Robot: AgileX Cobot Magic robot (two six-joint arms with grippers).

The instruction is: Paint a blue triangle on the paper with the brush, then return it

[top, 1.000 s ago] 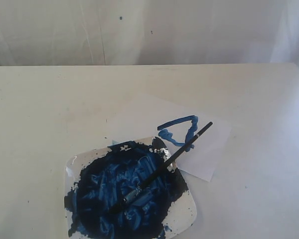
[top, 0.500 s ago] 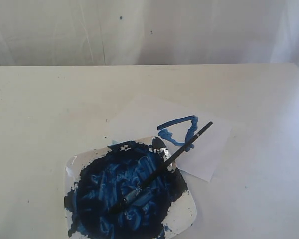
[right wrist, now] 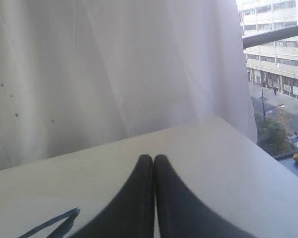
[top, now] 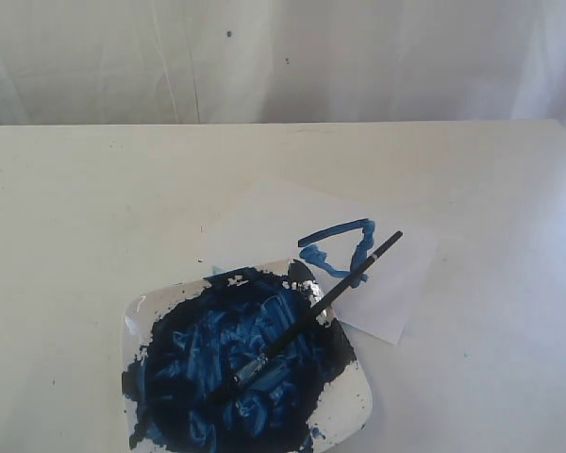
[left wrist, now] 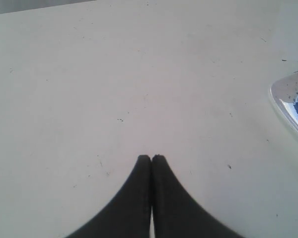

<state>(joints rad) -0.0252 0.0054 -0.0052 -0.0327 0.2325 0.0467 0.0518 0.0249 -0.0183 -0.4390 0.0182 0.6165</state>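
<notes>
The brush (top: 316, 307) lies slantwise, its bristles in the dark paint of the white plate (top: 349, 408) near the middle of the tabletop (top: 94, 208). Its black handle runs far-right over the rim and ends above the paper (top: 406, 274), just beside the wobbly blue triangle (top: 344, 247). The left fingers (left wrist: 145, 168) and right fingers (right wrist: 145, 168) are each pressed together on nothing, and since the handle's free end points right, I judge the right arm nearer, though the brush looks already returned.
</notes>
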